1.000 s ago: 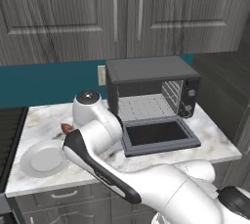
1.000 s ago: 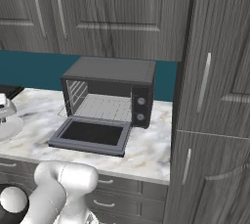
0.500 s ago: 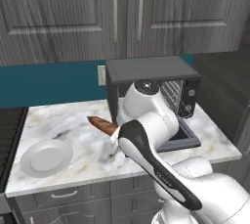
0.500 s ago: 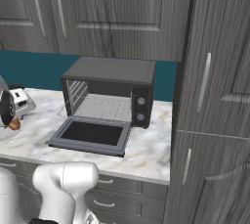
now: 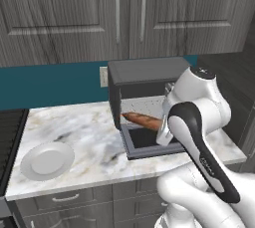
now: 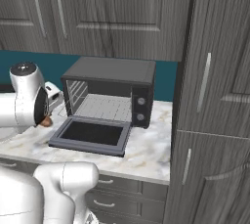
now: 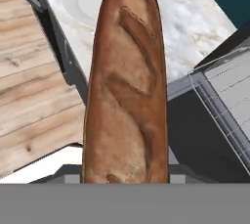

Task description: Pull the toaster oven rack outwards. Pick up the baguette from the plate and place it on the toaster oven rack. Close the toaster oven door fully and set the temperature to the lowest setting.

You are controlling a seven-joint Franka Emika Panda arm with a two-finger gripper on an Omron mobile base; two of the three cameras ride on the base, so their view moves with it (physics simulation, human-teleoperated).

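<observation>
Holding: the baguette (image 5: 143,120) is carried in the air by the gripper (image 5: 163,131), above the left edge of the open toaster oven door (image 5: 149,142).
Gripper state: the jaws are clamped on one end of the baguette; the fingertips themselves are covered by the loaf in the hand view and by the white arm in the left base view.
Baguette axis: in the left base view the long axis runs roughly level, with the free end pointed left toward the middle of the counter (image 5: 84,132) and the held end hidden behind the arm.
Baguette in hand view: the loaf (image 7: 127,81) is seen end-on along its length, slashes facing the camera, its far tip reaching toward the plate (image 7: 85,0).
Baguette in right base view: only a small brown end (image 6: 46,121) is seen beside the arm's joint.
Plate: the white plate (image 5: 47,160) is bare near the front left corner of the counter, well apart from the baguette.
Toaster oven: the toaster oven (image 6: 110,88) is set at the back right of the counter, its door dropped flat.
Rack: the toaster oven rack (image 6: 105,106) is seen as a pale wire grid inside the cavity; how far out it is pulled cannot be told.
Knobs: small round knobs (image 6: 141,108) are seen on the right front; their settings are too small to read.
</observation>
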